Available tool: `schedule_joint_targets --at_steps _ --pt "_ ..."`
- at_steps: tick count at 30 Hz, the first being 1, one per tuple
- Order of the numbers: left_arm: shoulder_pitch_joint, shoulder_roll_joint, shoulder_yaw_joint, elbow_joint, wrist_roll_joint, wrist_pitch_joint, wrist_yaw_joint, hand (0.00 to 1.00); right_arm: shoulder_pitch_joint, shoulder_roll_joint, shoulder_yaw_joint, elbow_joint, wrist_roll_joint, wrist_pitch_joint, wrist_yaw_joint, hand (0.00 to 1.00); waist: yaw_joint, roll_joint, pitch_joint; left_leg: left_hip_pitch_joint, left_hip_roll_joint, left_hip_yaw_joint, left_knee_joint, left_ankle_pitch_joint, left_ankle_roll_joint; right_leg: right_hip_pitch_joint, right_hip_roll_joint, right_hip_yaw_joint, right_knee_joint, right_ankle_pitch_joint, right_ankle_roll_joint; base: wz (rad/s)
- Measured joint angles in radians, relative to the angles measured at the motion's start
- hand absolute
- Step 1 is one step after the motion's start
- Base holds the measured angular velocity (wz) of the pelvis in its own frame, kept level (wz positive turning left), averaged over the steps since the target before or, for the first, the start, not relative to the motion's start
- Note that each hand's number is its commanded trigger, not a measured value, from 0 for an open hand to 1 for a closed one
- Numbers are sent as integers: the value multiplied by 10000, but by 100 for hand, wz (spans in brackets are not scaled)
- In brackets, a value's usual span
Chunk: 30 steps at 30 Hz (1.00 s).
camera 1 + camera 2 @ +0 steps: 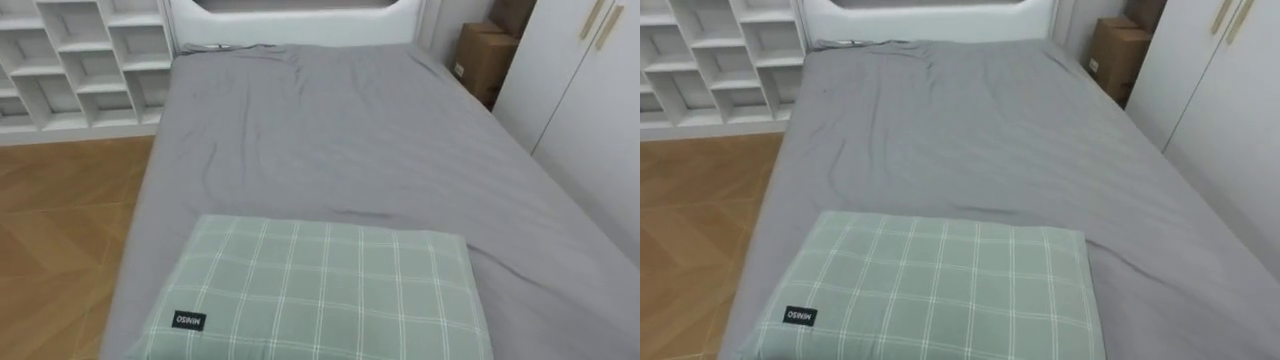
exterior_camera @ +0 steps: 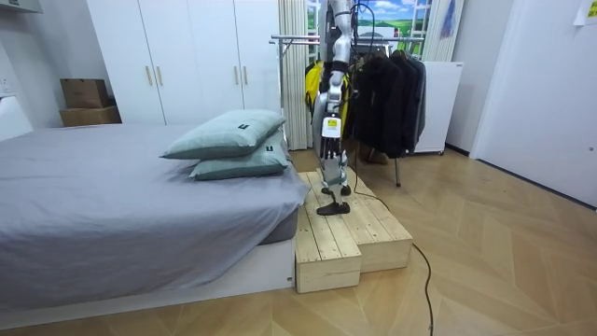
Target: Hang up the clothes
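Stance on wooden platform (image 2: 340,229) between bed (image 2: 112,196) and clothes rack (image 2: 298,39), facing along the bed. Yellow garment (image 2: 313,82) at chest height against the rack, behind the gaze; whether held or hung, cannot tell. Left hand (image 2: 328,129) low at the side, empty; grip of the right hand cannot be told. Eye views: checked pillow (image 1: 320,290) near, white shelving (image 1: 90,60) far left. Room view adds rack and dark clothes (image 2: 387,89); turn toward them probably needed.

From the head, our two eye views look steeply down over the green checked pillow (image 1: 320,290), close below, and along the grey bed (image 1: 340,130) toward the white shelves (image 1: 80,60), barely offset from each other. Our room view stands well off beside the bed, facing the wardrobe (image 2: 187,56). All views share pillow, bed and cardboard boxes (image 2: 86,101).
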Motion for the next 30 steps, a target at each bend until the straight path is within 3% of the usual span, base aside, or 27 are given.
schedule_joint_targets --at_steps 9,20,30 --pt "8 -26 -21 -1 -29 -289 -16 0 253 -1 45 -53 90 -351 324 0 -40 49 -11 4 -4 -132 -9 40 -57 29 23 28 5 0 0 4" --pt "13 -101 -246 -2 -35 -437 -35 0 277 -42 178 -16 539 -420 424 0 -61 287 -75 -57 2 -196 -20 82 -107 25 50 -94 4 0 0 1" --pt "45 -117 -246 -4 -35 -549 -35 0 267 -52 387 65 889 -418 516 0 -49 275 -60 -57 -12 -300 -17 88 -113 76 58 -147 4 0 0 3"
